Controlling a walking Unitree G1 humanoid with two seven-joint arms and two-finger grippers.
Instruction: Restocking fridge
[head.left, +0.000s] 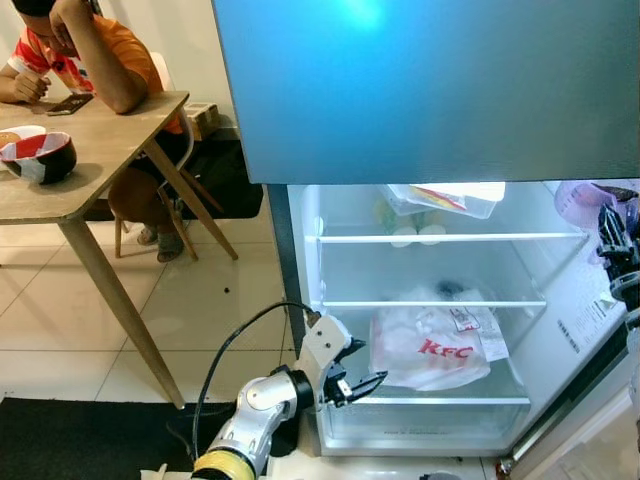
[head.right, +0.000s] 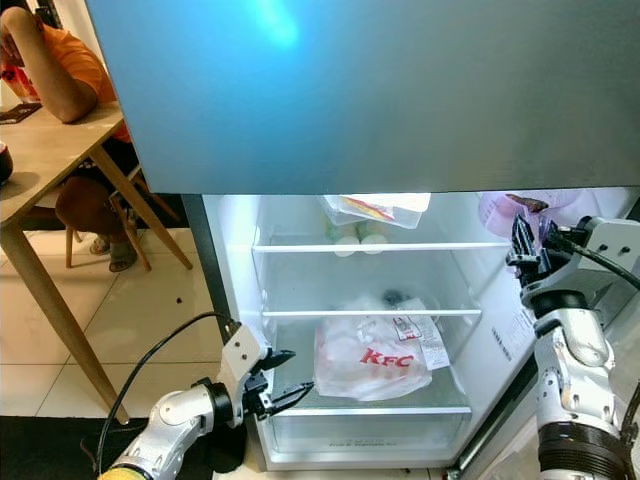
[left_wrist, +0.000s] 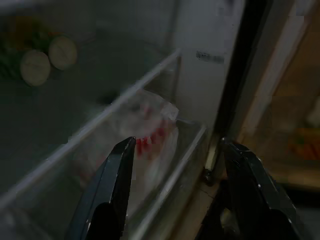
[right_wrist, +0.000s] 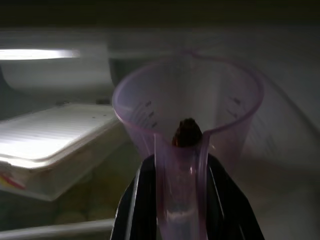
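1. Currently the right end effector (head.right: 528, 240) grips the purple jug (right_wrist: 187, 115) by its handle, high at the fridge's right; it could slip.
2. The left end effector (head.left: 362, 385), fingers wide, may snag the KFC bag (head.left: 432, 348).

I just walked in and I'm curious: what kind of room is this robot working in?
Most likely a home kitchen or dining area: an open fridge holding a KFC bag, and a wooden table where a person sits.
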